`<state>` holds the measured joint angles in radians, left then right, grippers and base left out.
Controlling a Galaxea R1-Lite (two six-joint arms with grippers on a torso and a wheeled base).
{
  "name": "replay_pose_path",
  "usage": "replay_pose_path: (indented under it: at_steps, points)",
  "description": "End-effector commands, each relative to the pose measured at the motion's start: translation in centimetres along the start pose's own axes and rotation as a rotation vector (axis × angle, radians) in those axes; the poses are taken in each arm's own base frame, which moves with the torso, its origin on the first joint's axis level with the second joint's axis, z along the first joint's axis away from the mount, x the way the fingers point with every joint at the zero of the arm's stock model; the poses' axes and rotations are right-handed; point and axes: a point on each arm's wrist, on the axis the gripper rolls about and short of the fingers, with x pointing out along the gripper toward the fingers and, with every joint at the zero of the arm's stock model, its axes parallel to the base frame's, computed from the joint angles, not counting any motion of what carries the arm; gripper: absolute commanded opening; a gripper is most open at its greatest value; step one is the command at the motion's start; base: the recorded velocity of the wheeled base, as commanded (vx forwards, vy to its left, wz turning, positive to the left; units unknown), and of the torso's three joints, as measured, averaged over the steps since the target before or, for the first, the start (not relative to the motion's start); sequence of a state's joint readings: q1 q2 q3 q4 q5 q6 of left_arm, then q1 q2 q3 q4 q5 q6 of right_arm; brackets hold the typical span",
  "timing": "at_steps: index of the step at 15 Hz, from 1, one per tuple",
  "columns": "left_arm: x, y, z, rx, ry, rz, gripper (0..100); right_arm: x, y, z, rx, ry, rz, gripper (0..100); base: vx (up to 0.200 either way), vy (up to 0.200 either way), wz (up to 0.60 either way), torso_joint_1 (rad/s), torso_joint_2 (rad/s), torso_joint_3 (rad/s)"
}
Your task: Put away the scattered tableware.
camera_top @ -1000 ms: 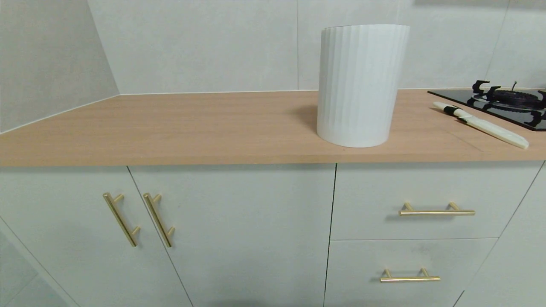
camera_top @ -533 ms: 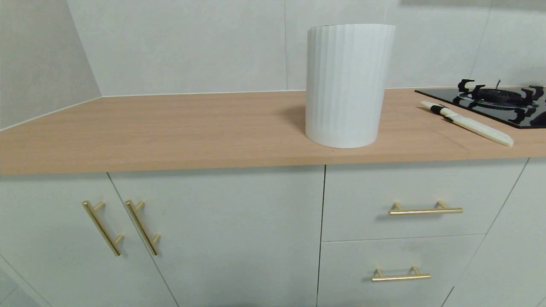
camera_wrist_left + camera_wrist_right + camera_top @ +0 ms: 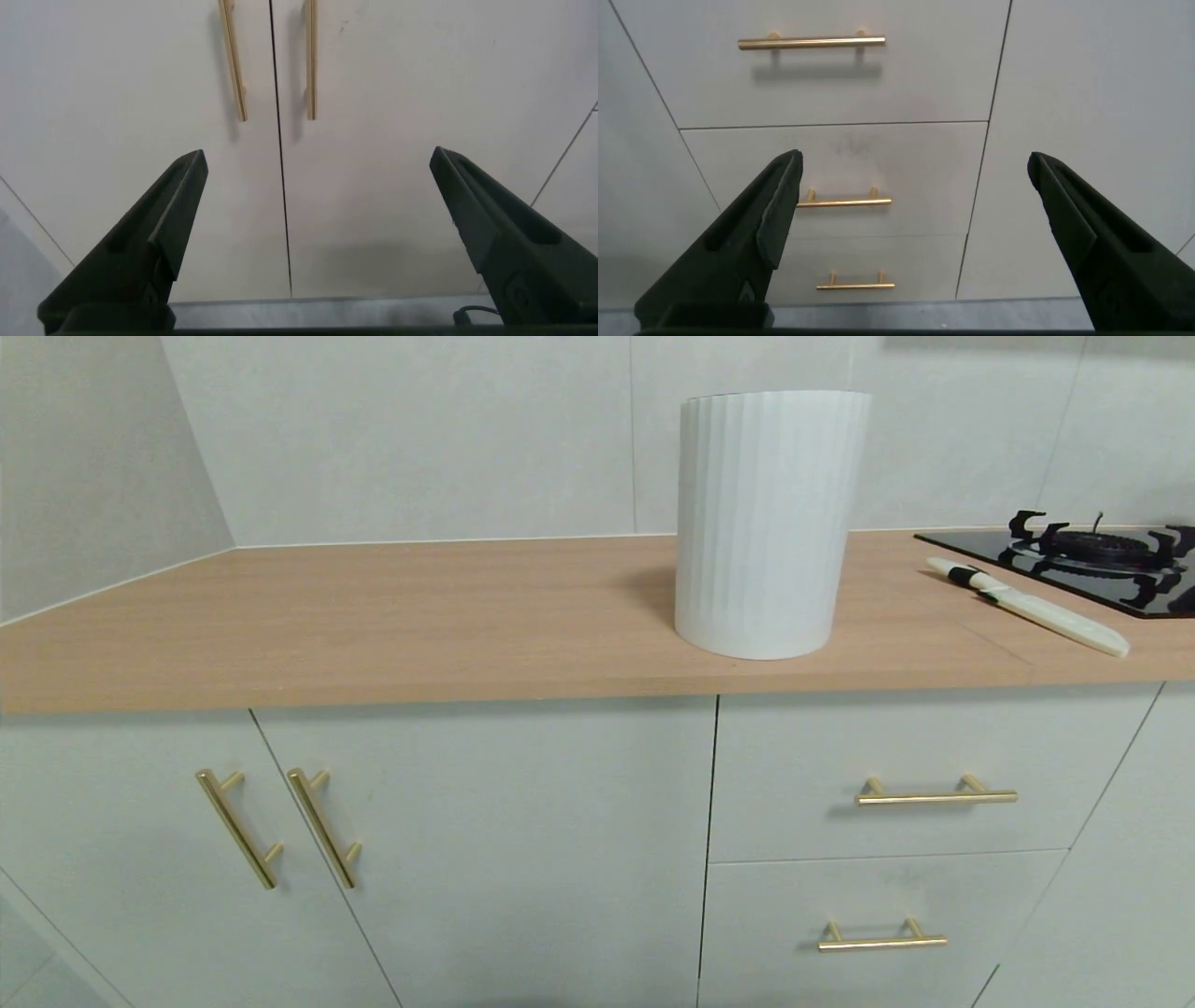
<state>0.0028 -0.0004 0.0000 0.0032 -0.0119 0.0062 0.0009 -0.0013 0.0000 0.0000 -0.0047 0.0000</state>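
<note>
Camera shifted; both end effectors (image 3: pixel 317 154) (image 3: pixel 914 156) gape wide, empty.

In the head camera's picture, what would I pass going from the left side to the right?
Two gold cupboard door handles → tall white ribbed container → white knife lying on the counter.

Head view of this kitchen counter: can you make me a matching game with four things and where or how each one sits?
Things:
1 ribbed container
2 knife
3 stove burner
4 drawer handles

Descriptions:
A gold, horizontal, below the countertop
B white, standing upright on the countertop
C black, at the far right
D lying flat near the burner

Pairs: 1-B, 2-D, 3-C, 4-A.
</note>
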Motion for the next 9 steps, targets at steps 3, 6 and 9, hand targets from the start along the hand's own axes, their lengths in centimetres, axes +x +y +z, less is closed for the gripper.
replay_pose_path:
  at_steps: [3, 6, 9]
  points:
    - [0.00, 0.00, 0.00, 0.000, 0.000, 0.000, 100, 0.01, 0.00, 0.00, 0.000, 0.001, 0.001, 100, 0.000, 0.000, 0.00, 0.000, 0.00, 0.000]
    - [0.00, 0.00, 0.00, 0.000, 0.000, 0.000, 100, 0.01, 0.00, 0.00, 0.000, 0.001, 0.001, 100, 0.000, -0.200, 0.00, 0.002, 0.00, 0.004]
    - [0.00, 0.00, 0.00, 0.000, 0.000, 0.000, 100, 0.01, 0.00, 0.00, 0.000, 0.001, 0.001, 100, 0.000, -0.200, 0.00, 0.002, 0.00, 0.007]
